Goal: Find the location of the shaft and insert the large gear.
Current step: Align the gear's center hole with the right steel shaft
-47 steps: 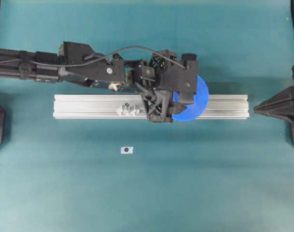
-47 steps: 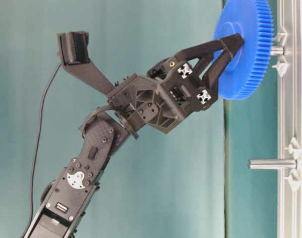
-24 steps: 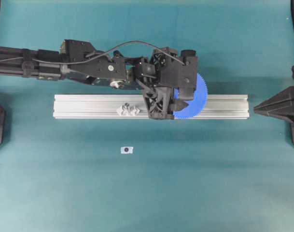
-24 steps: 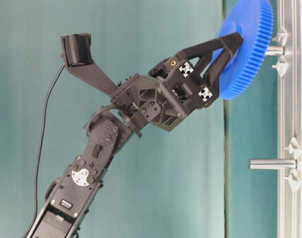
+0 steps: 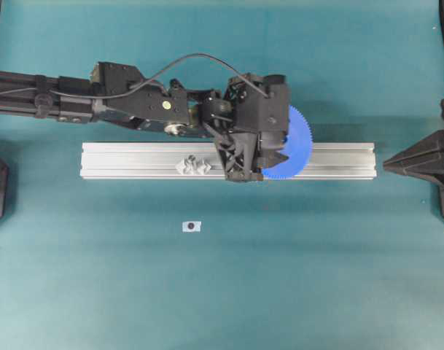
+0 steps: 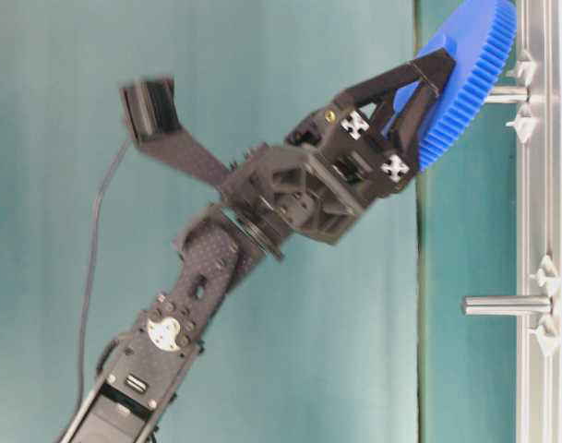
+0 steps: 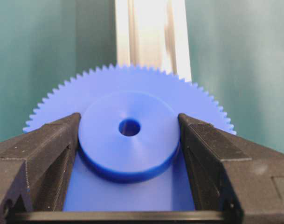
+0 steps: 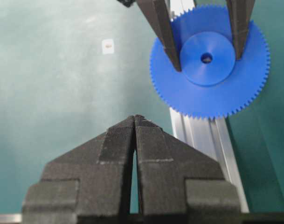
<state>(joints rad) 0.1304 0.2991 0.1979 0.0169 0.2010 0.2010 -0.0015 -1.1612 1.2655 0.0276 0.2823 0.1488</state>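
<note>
My left gripper (image 5: 274, 146) is shut on the raised hub of the large blue gear (image 5: 298, 142), one finger on each side (image 7: 128, 128). It holds the gear (image 6: 470, 74) tilted over the aluminium rail (image 5: 134, 160). A short grey shaft (image 6: 504, 94) between two clear pieces stands on the rail just under the gear. I cannot tell if its tip is in the centre hole; the hole looks empty in the left wrist view. A second, longer shaft (image 6: 507, 305) stands bare further along the rail (image 5: 193, 165). My right gripper (image 5: 388, 165) is shut and empty (image 8: 135, 119).
A small white tag with a dark dot (image 5: 191, 226) lies on the teal mat in front of the rail and also shows in the right wrist view (image 8: 107, 45). Black frame parts sit at the left and right edges of the table.
My left gripper has shifted a little to the left along the rail and tipped the gear more steeply, with its rim closer to the rail. The right arm has not moved.
</note>
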